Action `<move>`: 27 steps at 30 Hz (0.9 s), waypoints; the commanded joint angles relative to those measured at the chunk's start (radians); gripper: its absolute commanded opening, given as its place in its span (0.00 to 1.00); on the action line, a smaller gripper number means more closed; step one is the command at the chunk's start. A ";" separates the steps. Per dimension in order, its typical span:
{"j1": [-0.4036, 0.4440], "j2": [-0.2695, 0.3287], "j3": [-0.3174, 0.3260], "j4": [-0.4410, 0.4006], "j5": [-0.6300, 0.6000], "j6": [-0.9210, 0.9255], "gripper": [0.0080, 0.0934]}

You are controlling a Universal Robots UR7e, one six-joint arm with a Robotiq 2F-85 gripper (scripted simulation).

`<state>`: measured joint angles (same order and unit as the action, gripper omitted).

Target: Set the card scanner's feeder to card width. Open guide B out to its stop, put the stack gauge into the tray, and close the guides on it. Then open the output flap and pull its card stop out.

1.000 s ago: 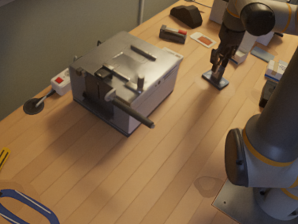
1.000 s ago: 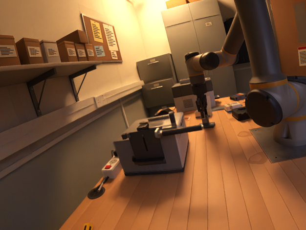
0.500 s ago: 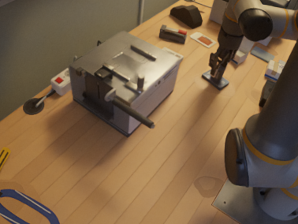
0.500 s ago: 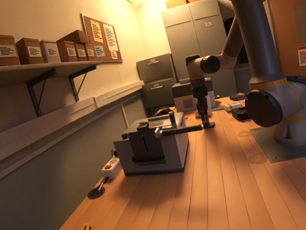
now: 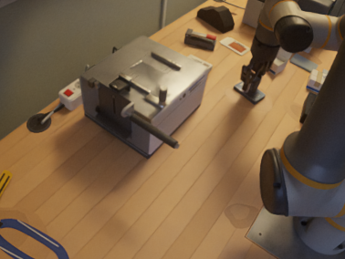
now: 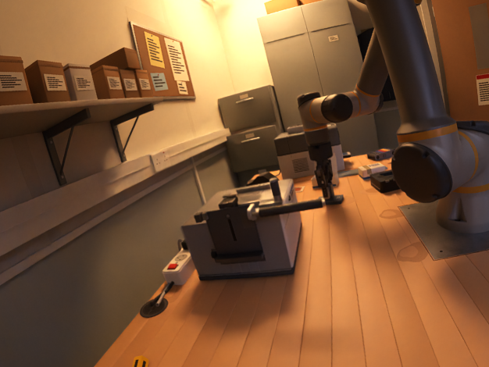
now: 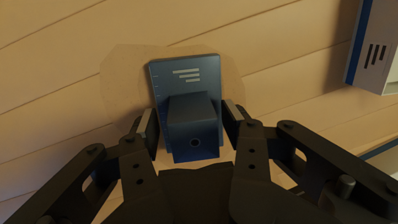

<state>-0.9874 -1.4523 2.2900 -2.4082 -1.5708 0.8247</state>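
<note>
The stack gauge [image 7: 189, 111] is partly hidden by my gripper in the side cameras. It is a dark blue plate with a raised block handle, lying flat on the table [image 5: 250, 92] [image 6: 333, 199] to the right of the card scanner. My gripper [image 7: 190, 125] [image 5: 250, 82] [image 6: 326, 189] is lowered around the handle and is open, holding nothing. The card scanner [image 5: 146, 91] [image 6: 247, 229] is a grey box on the table. A dark rod [image 5: 153, 130] [image 6: 290, 207] sticks out from its front.
A white box with a blue stripe [image 7: 373, 47] stands close to the right of the gauge. A stapler-like device [image 5: 200, 39], a dark object [image 5: 216, 17] and a card [image 5: 235, 45] lie behind. A power strip [image 5: 69, 93] lies left of the scanner. The arm's base [image 5: 310, 182] stands at the right.
</note>
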 commanded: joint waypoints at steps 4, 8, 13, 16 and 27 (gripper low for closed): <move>0.000 0.000 0.000 -0.002 0.000 0.000 0.59; 0.000 0.000 0.000 -0.002 0.000 0.000 0.59; 0.000 0.000 0.000 -0.002 0.000 0.000 0.59; 0.000 0.000 0.000 -0.002 0.000 0.000 0.54; 0.000 0.001 0.000 -0.002 0.000 0.000 0.29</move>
<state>-0.9876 -1.4517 2.2902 -2.4102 -1.5714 0.8246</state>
